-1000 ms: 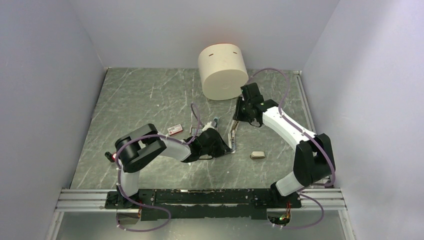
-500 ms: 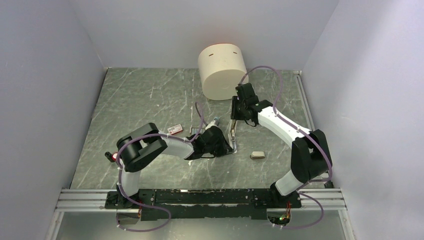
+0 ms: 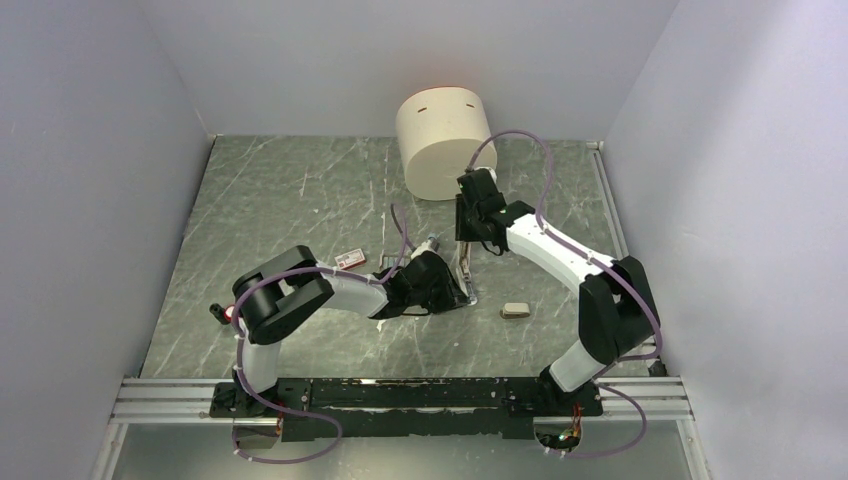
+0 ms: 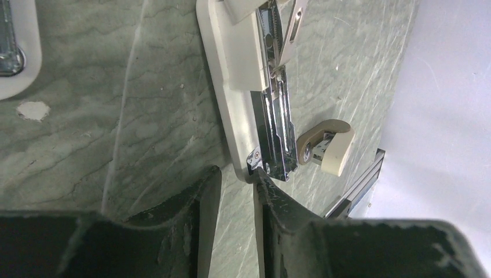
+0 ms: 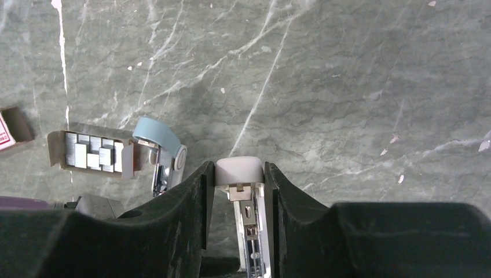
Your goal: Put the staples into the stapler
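right gripper (image 5: 238, 174) clamps the top of the stapler (image 5: 238, 167), its rail (image 4: 277, 124) exposed. left gripper (image 4: 236, 174), slightly parted and empty, probably fetches the staples (image 5: 92, 152) next.

Your widest free room is the far-left part of the table (image 3: 280, 190), and the strip along its right edge. A cylinder (image 3: 445, 145) blocks the middle of the far edge, just behind the right arm. At the centre it is tight. The right gripper (image 5: 239, 169) clamps the end of the stapler (image 5: 249, 231), and the left gripper (image 4: 236, 174) sits at its other end. A blue piece (image 5: 159, 136) and the staple tray (image 5: 92, 153) lie just left of it. A beige piece (image 3: 514, 310) lies near its right, and a knob (image 3: 220, 312) sits by the left edge.
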{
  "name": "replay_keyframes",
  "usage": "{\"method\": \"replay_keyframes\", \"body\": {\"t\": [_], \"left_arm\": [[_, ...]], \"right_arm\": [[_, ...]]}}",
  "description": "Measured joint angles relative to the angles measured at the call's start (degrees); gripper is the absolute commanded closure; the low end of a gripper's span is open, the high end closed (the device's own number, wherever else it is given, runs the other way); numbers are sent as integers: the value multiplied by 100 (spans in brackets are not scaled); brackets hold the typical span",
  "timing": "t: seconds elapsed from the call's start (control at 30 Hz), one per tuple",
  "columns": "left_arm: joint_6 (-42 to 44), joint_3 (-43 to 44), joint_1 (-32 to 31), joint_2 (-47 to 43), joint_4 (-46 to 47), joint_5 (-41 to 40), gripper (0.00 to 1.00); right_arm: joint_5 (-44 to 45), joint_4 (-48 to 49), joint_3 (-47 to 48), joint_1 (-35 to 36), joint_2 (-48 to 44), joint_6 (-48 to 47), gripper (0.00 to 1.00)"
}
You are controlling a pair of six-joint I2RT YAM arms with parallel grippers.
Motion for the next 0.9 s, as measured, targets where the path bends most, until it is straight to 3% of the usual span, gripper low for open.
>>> {"method": "replay_keyframes", "body": {"t": [0.23, 0.9], "left_arm": [[-17, -42, 0, -2, 2, -2, 74], [90, -39, 0, -92, -199, -55, 70]], "right_arm": [[149, -76, -2, 83, -31, 101, 63], [496, -901, 55, 426, -358, 409, 61]]}}
